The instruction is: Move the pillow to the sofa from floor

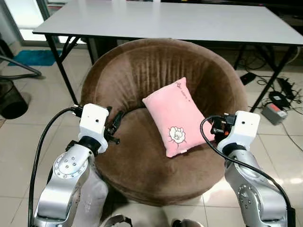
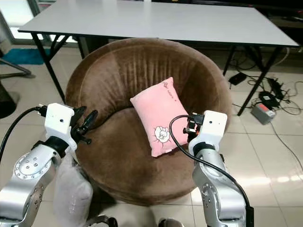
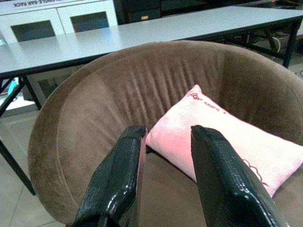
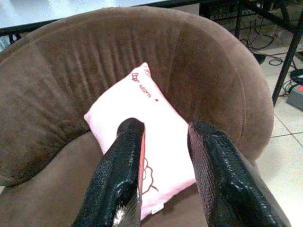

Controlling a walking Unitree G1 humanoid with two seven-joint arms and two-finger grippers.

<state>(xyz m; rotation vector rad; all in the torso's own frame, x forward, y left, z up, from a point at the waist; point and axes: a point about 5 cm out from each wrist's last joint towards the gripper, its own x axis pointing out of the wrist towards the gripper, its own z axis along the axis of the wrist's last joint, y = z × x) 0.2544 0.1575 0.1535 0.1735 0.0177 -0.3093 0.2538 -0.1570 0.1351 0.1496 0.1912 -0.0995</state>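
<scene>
A pink pillow [image 1: 177,116] with a small flower print lies tilted on the seat of a round brown sofa chair [image 1: 137,71], leaning against the backrest. My left gripper [image 1: 116,126] hovers open at the seat's left edge, apart from the pillow, with nothing between its fingers. In the left wrist view the pillow [image 3: 222,137] lies beyond the fingers [image 3: 118,175]. My right gripper [image 1: 215,127] is open just off the pillow's right edge, holding nothing. The right wrist view looks over the pillow [image 4: 161,118] between the two black fingers [image 4: 215,179].
A grey table [image 1: 165,21] with black legs stands right behind the sofa. Cables and a power box [image 1: 274,111] lie on the tiled floor at the right. A black bin [image 1: 12,99] stands at the left. A pale grey bag [image 2: 71,189] sits under my left arm.
</scene>
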